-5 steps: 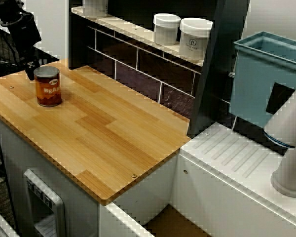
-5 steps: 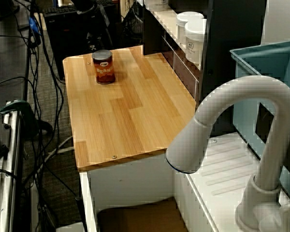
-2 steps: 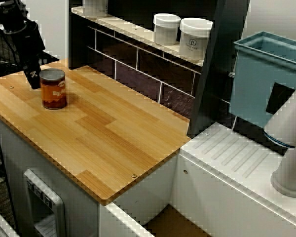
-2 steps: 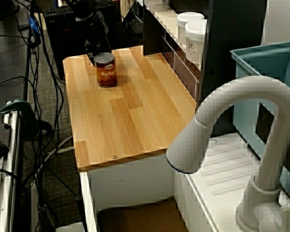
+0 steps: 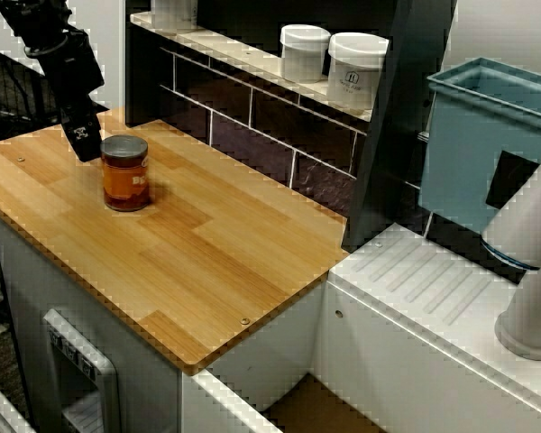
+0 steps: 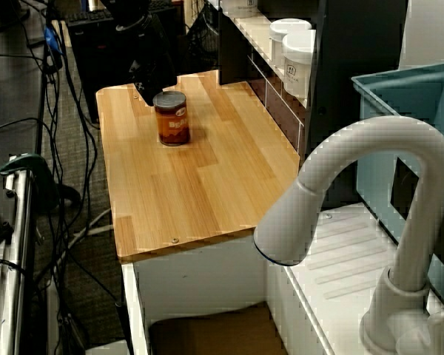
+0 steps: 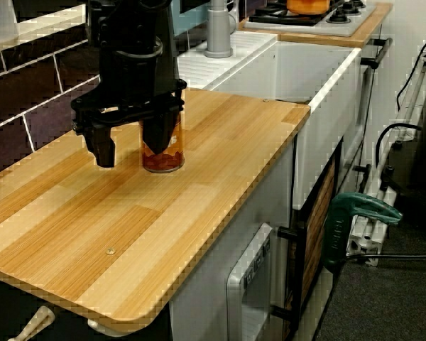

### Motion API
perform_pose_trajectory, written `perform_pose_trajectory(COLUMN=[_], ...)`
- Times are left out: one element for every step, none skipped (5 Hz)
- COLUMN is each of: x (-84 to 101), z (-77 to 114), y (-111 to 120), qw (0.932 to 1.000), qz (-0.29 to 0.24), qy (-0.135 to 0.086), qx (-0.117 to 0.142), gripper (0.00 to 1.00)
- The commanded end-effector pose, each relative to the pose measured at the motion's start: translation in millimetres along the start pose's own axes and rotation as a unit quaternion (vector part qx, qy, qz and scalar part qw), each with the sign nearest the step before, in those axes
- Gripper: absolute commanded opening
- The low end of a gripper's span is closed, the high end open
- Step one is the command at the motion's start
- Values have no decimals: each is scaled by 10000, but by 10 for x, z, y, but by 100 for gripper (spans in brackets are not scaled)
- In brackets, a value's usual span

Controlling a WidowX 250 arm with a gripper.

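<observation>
The gripper (image 7: 131, 145) hangs upright over the wooden counter (image 7: 163, 234) with its 2 fingers spread wide and nothing between them. In the view from the counter's end, 1 finger (image 7: 161, 131) stands in front of the can (image 7: 163, 162) and hides its upper part. The other finger hangs over bare wood beside it. In the view across the counter, the gripper (image 5: 85, 142) is on the side of the can (image 5: 125, 173) that faces away from the sink. It is just beside the can's wall, and I cannot tell whether they touch.

The can stands upright with its lid on. It is in the part of the counter far from the sink, about midway between the front edge and the tiled wall (image 5: 252, 122). The view over the faucet agrees: the gripper (image 6: 147, 92) is at the far side of the can (image 6: 172, 120).

As I judge it, the work in hand is a sideways nudge on the can. It goes well if the finger meets the can low, on the line through its middle, and moves slowly. The can is tall, and a high or off-centre touch could tip or spin it.

Further off, 2 white jars (image 5: 305, 52) stand on the shelf (image 5: 243, 54) above the tiles. A blue bin (image 5: 473, 135) and a white faucet (image 6: 355, 192) are at the sink end.
</observation>
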State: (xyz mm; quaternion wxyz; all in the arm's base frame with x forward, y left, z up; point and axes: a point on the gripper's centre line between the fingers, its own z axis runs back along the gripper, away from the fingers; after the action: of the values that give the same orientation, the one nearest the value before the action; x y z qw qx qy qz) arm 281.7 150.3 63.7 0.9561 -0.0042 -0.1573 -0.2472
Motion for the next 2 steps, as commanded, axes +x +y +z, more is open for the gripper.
perform_pose_trajectory(x=[115, 138], z=[136, 129], y=[-346, -418], qw=[9996, 9997], qz=[-82, -84], qy=[-143, -155], qx=[222, 139], gripper=[100, 100])
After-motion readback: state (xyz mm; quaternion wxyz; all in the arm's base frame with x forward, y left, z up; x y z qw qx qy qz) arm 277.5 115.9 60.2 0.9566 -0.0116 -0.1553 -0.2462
